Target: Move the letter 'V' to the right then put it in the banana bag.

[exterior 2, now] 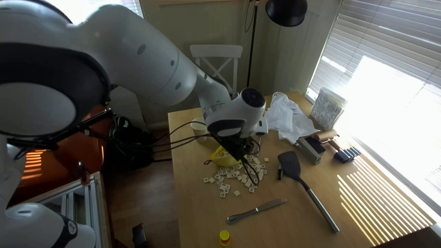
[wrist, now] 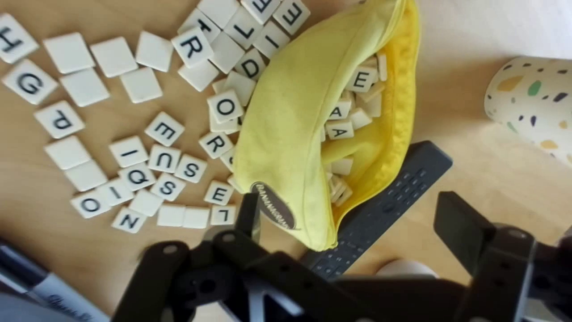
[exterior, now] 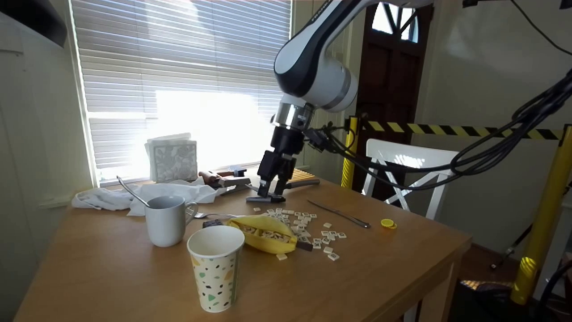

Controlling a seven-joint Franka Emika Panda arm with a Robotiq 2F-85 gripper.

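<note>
1. The gripper point(wrist: 348, 201) is seen with its fingers point(wrist: 460, 232) spread wide apart; nothing is gripped.
2. In the wrist view, the banana bag point(wrist: 286, 125) is framed between and beyond the fingers, its mouth gaping and tiles heaped inside.
3. Along the bag's flank away from that mouth, loose tiles point(wrist: 164, 157) are strewn, some touching the cloth. The letter V cannot be picked out: some tiles show no letter, others are partly covered.
4. A wrong tile could therefore be taken. Because the tiles are flat and crowded, a neighbour could also be pinched or shoved against the bag.
5. The bag, judged soft, could be folded shut or dragged if its rim were brushed, and tiles might be spilled.
6. At the bag's labelled end, partly hidden by it, a dark keypad device point(wrist: 380, 210) is seen; a low finger could be caught there.
7. Off the mouth side, the paper cup point(wrist: 534, 107) is stood apart from the bag; it could be tipped by a wide sweep.
8. Across the tiles from the bag, free movement is bounded by a marker point(wrist: 62, 295) and the spatula point(exterior 2: 291, 166).
9. Open room on the table point(exterior: 393, 273) is given off the bag's dark-tabbed end; beyond the edge, a tile would be lost.
10. Past the tiles, room is left before the knife point(exterior 2: 257, 209).
</note>
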